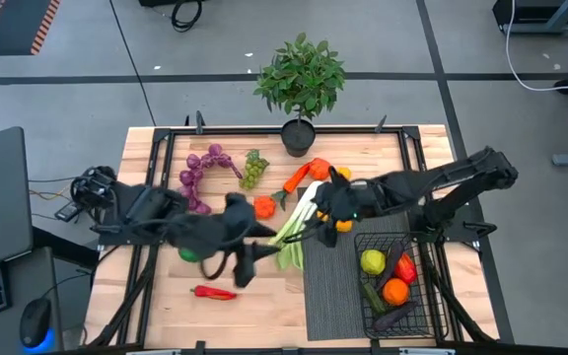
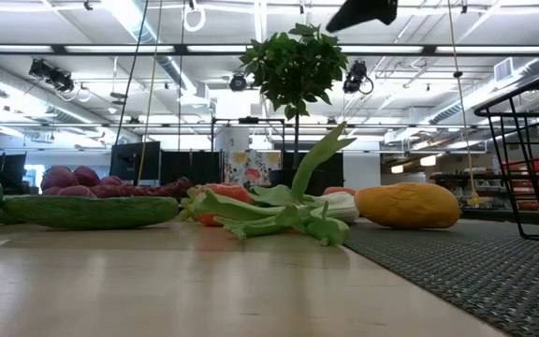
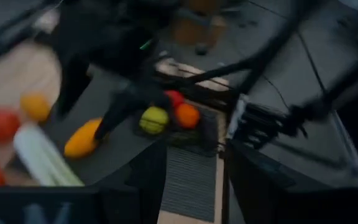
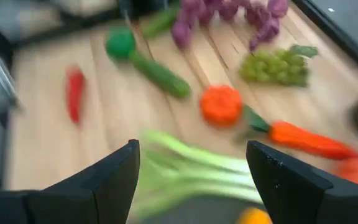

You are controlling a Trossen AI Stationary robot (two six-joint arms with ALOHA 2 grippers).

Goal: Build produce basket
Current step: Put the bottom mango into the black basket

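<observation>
Right hand (image 4: 191, 180) hangs spread above leek (image 4: 185, 171), apparently empty.

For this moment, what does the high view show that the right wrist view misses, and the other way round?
Only the high view shows the basket on the ribbed mat, already holding several pieces of produce, plus the potted plant and both arms whole, with the left end effector over the bare wood. Only the right wrist view shows the right end effector from behind, its fingers spread wide with nothing between them, directly over the leek. Both show the leek, carrot, red chili, green grapes and purple grapes.
</observation>
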